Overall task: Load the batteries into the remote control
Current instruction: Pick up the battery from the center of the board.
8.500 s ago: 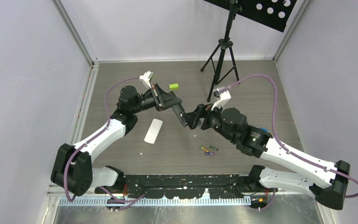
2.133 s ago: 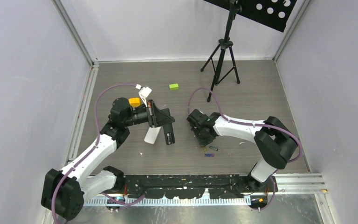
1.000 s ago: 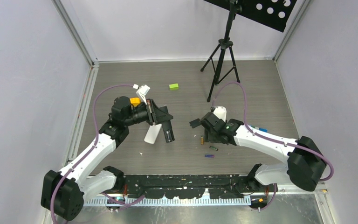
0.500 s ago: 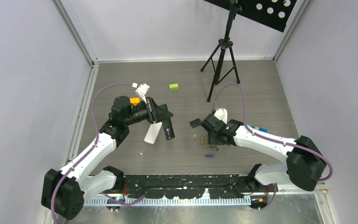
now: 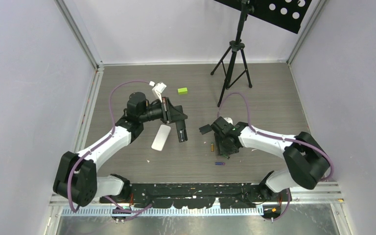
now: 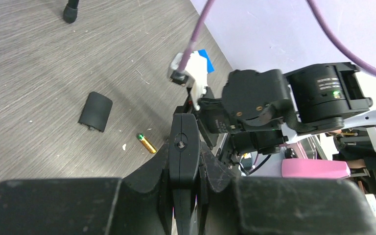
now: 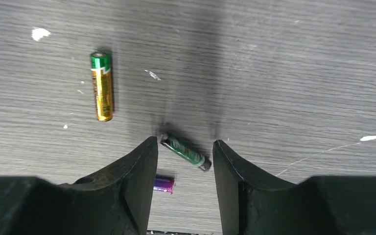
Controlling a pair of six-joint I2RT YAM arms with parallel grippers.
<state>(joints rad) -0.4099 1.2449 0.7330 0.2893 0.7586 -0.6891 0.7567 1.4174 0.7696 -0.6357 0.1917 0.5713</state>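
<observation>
Nearest the arm bases, a blue-purple battery [image 5: 219, 163] lies alone on the tabletop [image 5: 274, 98]; just beyond it the right jaws stand open and point down, one finger to each side of the green battery [image 7: 185, 151], which lies slantwise between them, not yet gripped, so they hold nothing; the open stance reads as the set-up for a pinch across its thin body, and the slant may make it roll or twist as they close; the yellowish battery [image 7: 102, 86] lies a little to the left, apart from the fingers and within easy reach for a later pick; only three batteries show; a little farther off lies a black battery cover [image 5: 205, 129], flat and apart; to its left the white remote control [image 5: 161, 137] lies flat, touched by neither arm; the left jaws hover just beside its right edge, closed on a black object, holding it above the tabletop; farther back are a small green block [image 5: 182, 90] and a tripod [image 5: 234, 63].
</observation>
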